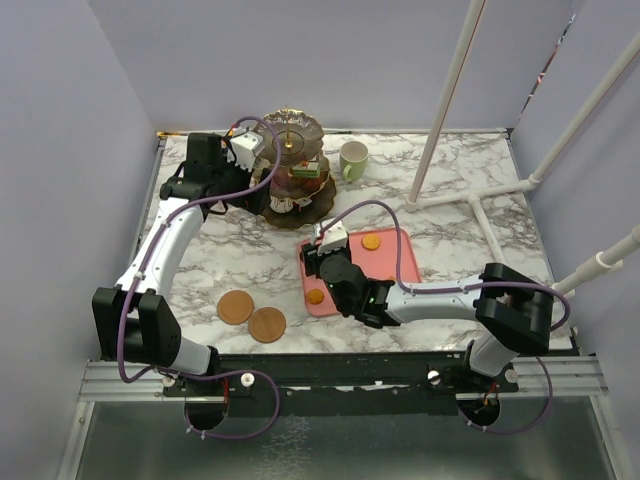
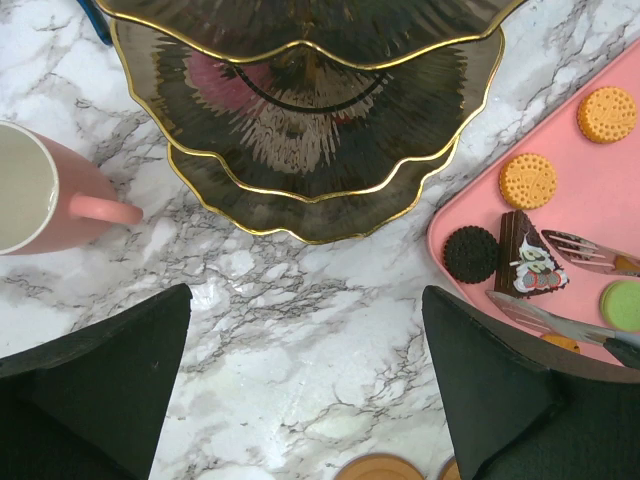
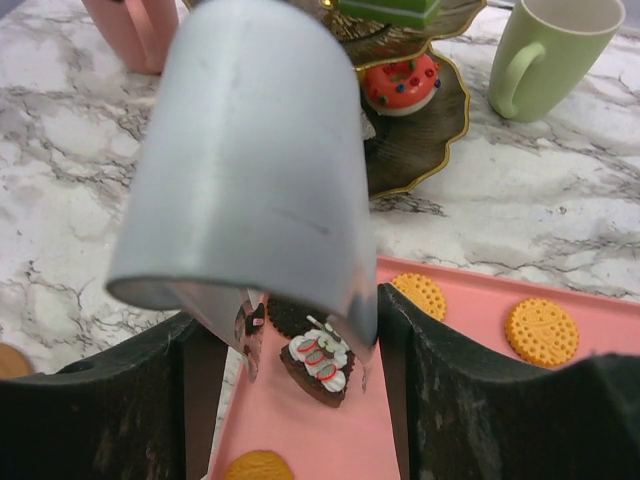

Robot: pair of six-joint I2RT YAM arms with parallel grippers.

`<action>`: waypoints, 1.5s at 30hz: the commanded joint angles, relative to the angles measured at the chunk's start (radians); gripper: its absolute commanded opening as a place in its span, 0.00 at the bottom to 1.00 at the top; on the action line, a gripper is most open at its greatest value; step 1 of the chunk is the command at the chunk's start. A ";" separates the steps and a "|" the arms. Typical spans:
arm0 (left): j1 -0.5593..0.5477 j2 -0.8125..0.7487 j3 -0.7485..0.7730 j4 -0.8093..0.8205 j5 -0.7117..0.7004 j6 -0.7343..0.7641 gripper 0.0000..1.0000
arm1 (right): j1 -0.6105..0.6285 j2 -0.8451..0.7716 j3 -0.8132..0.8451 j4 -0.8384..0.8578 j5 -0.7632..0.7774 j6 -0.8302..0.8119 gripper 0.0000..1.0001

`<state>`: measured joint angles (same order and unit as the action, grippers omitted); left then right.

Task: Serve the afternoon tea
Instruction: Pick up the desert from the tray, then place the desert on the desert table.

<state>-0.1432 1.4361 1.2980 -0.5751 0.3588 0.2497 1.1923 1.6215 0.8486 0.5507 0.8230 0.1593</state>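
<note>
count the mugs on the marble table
2: a pink handled mug left of the dark gold-rimmed three-tier stand, a pale-green handled mug right of it. No others show.

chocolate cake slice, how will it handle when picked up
The chocolate cake slice looks like a small moulded toy, so probably stiff and light. Its wedge shape may twist between the tongs' narrow tips. Lying flat, it should not roll.

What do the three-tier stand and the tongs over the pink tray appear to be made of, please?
The three-tier stand looks like dark tinted glass or plastic: it is glossy and ribbed, a pink shape shows through it, and its scalloped rim is gold. The tongs look like brushed metal, probably steel: silvery, with a soft sheen and thin serrated tips.
</note>
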 commanded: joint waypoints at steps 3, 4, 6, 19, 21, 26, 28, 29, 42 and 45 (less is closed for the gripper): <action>0.019 0.006 0.049 -0.006 0.044 0.005 0.99 | 0.007 0.007 -0.042 0.029 0.079 0.033 0.58; 0.019 0.007 0.052 -0.006 0.046 0.002 0.99 | 0.007 0.008 -0.045 0.029 0.076 0.033 0.58; 0.021 0.010 0.058 -0.006 0.049 -0.007 0.99 | 0.007 0.014 -0.046 0.028 0.051 0.031 0.56; 0.022 0.006 0.071 -0.006 0.047 -0.018 0.98 | 0.002 -0.047 -0.127 0.155 0.030 -0.063 0.09; 0.022 0.006 0.075 -0.006 0.045 -0.020 0.98 | 0.002 -0.080 -0.149 0.178 0.022 -0.095 0.05; 0.028 0.003 0.089 -0.008 0.046 -0.030 0.98 | -0.001 -0.220 -0.199 0.217 -0.056 -0.204 0.03; 0.031 0.004 0.100 -0.008 0.044 -0.036 0.98 | -0.011 -0.261 -0.192 0.215 -0.105 -0.242 0.03; 0.032 0.004 0.105 -0.008 0.043 -0.039 0.98 | -0.019 -0.274 -0.180 0.209 -0.128 -0.258 0.03; 0.134 0.013 0.187 -0.020 0.087 -0.100 0.97 | -0.268 -0.119 0.227 0.005 -0.644 -0.305 0.03; 0.172 0.008 0.196 -0.020 0.092 -0.100 0.97 | -0.307 -0.047 0.314 -0.040 -0.724 -0.307 0.03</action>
<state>-0.0082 1.4441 1.4590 -0.5797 0.4091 0.1658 0.9203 1.4979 1.0668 0.5915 0.2958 -0.1314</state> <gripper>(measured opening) 0.974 0.384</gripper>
